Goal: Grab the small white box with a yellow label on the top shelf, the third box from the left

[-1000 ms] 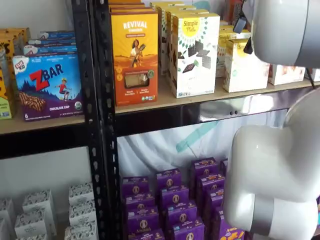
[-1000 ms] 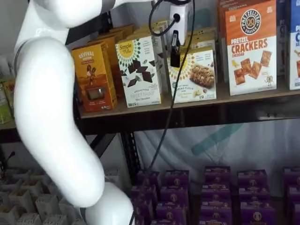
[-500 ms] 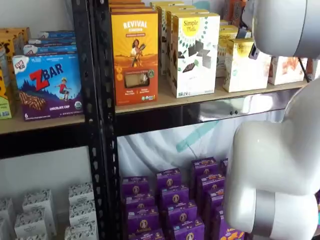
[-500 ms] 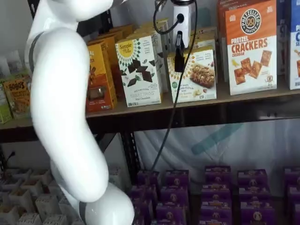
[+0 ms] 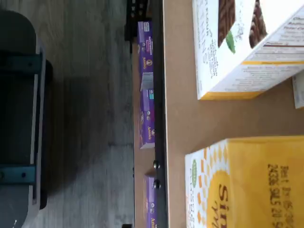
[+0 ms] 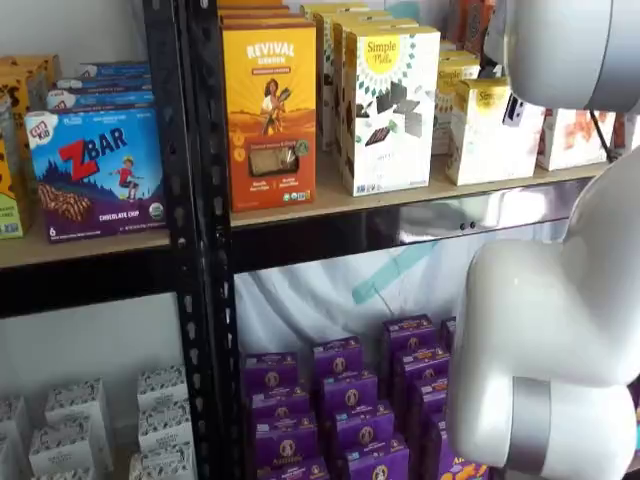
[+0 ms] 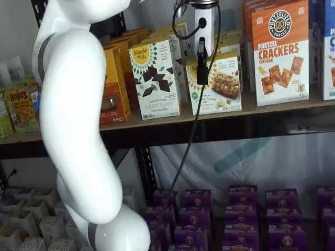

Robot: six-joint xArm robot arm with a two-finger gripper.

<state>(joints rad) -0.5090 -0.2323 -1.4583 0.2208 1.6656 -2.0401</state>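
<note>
The small white box (image 7: 217, 86) stands on the top shelf (image 7: 209, 119), with a yellow round label near its top; in a shelf view it shows past the arm (image 6: 485, 135). My gripper (image 7: 202, 78) hangs just in front of its left part. Only one black finger shows, side-on under the white body, with the cable beside it. No box is between the fingers. In the wrist view the box's yellow top (image 5: 247, 185) lies on the tan shelf board (image 5: 185, 118), near the shelf's front rail.
The tall Simple Mills box with dark squares (image 7: 155, 78) stands close left of the small box, and the orange Revival box (image 6: 268, 115) beyond it. Pretzel crackers (image 7: 280, 52) stand to the right. My white arm (image 7: 73, 120) fills the foreground. Purple boxes (image 6: 340, 400) sit below.
The gripper has shifted a little to the right and slightly down across the small white box's front. The big white arm link swung right and now covers much of the Revival box.
</note>
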